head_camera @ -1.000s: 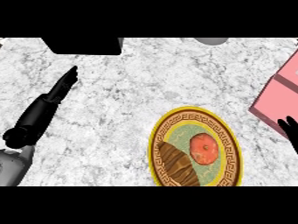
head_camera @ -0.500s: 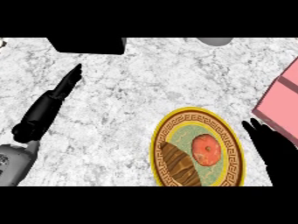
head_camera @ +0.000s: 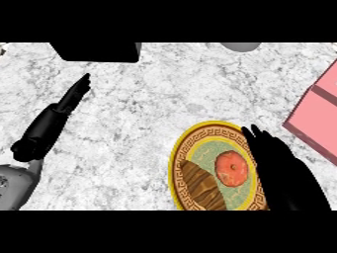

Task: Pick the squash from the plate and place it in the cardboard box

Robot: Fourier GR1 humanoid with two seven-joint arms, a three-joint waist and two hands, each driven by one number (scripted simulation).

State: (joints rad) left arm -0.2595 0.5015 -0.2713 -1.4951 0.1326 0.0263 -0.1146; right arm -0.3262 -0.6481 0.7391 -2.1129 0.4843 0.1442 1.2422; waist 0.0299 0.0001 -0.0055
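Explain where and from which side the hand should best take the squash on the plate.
Probably grip the squash across its round body, coming from above and from the right. It is low and rounded with no handle, the brown food lies close on its left, and the right hand, fingers straight, hangs over the plate rim on that side.

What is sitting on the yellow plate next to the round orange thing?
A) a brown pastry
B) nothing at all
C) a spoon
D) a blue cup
A: a brown pastry lies on the plate just left of the round orange squash, while the right hand covers the plate's right rim.
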